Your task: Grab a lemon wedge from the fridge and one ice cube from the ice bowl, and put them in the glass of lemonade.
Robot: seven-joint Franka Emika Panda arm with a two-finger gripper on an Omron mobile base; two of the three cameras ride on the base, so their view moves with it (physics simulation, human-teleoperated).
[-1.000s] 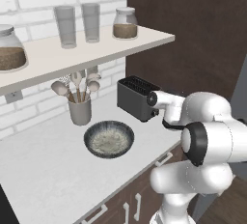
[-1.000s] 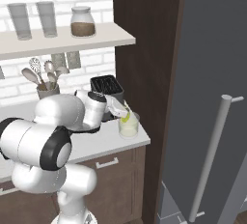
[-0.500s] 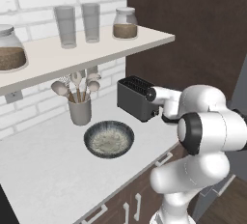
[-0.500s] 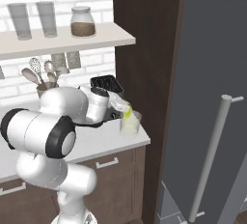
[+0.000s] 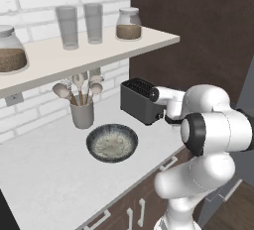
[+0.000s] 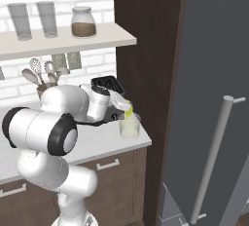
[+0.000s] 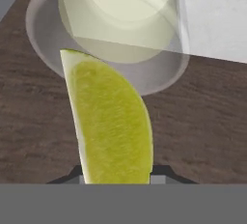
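Since the earlier frames, arm had reached further forward, carrying the lemon wedge [image 6: 128, 111] over the glass of lemonade [image 6: 130, 126].

Fridge [image 6: 214, 93] stood shut at 3 o'clock in the right base view, beside the dark wood cabinet [image 6: 146, 20]. On the white counter [image 5: 44, 174] the black toaster [image 5: 141, 100] sat at 1 o'clock of the ice bowl [image 5: 112, 143], and the utensil cup [image 5: 82, 114] at 11 o'clock. At the counter's edge near the fridge stood the glass. Gripper [image 6: 125, 109] hung just above its rim, jaws narrowed onto the wedge. In the hand view the wedge [image 7: 112, 124] pointed toward 11 o'clock at the glass [image 7: 120, 15].
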